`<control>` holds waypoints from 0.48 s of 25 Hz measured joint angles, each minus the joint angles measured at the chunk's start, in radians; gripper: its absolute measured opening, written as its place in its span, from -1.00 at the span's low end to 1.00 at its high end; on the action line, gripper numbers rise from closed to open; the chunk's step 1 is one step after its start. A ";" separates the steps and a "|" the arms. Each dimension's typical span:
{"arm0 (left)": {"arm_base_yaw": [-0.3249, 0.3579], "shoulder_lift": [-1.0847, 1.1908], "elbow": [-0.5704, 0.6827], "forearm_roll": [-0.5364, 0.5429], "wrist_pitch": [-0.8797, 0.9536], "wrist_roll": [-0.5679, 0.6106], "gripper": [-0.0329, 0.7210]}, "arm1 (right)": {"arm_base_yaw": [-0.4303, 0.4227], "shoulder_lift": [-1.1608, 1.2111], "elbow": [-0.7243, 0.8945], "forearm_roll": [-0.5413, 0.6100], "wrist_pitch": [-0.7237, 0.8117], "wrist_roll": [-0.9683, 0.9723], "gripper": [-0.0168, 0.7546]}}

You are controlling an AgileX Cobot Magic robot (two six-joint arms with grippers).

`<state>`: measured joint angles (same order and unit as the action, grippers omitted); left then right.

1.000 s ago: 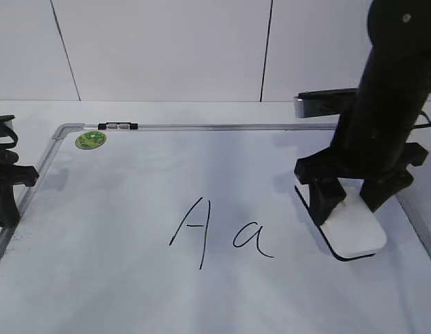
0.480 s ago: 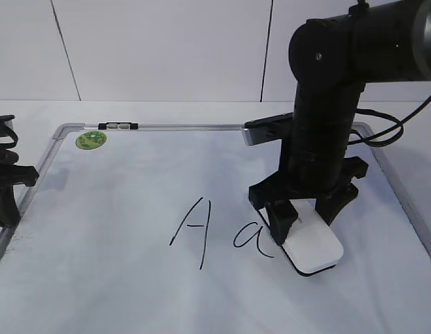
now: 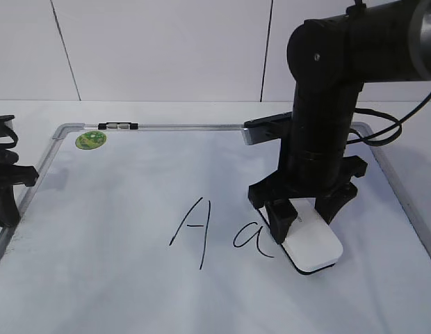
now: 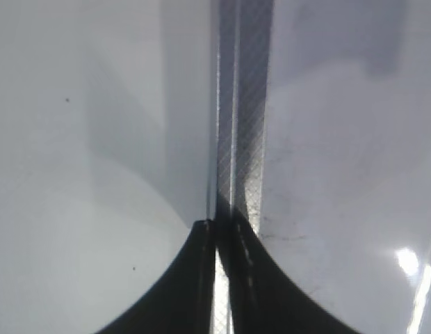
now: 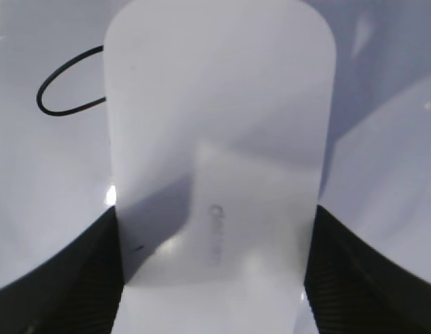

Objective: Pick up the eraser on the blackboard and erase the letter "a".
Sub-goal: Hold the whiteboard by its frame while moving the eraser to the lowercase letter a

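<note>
Exterior view shows my right hand [image 3: 304,221] clamped across the eraser [image 3: 313,246], which sits flat on the blackboard [image 3: 118,209] just right of the letter "a" [image 3: 251,240], its near-left edge at the tail; the capital "A" [image 3: 193,231] lies further left, apart. I judge the eraser light, stiff and smooth-sided, so the grip across its long sides at the far end suits it; too much tilt could lift the felt off. My left hand [image 4: 219,240] rests with fingers together at the left frame of the blackboard on the counter [image 3: 201,111].
</note>
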<state>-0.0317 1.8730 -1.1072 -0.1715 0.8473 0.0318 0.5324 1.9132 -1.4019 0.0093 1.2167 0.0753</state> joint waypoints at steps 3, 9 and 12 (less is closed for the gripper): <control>0.000 0.000 0.000 0.000 0.000 0.000 -0.87 | 0.000 0.003 0.000 0.000 0.000 0.000 0.45; 0.000 0.000 0.000 0.000 0.000 0.000 -0.87 | 0.000 0.027 0.000 0.004 -0.002 0.001 0.45; 0.000 0.000 0.000 0.000 0.000 0.000 -0.87 | 0.000 0.027 0.000 0.004 -0.010 0.001 0.45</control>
<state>-0.0317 1.8730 -1.1072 -0.1715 0.8473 0.0318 0.5324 1.9405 -1.4019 0.0133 1.2064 0.0760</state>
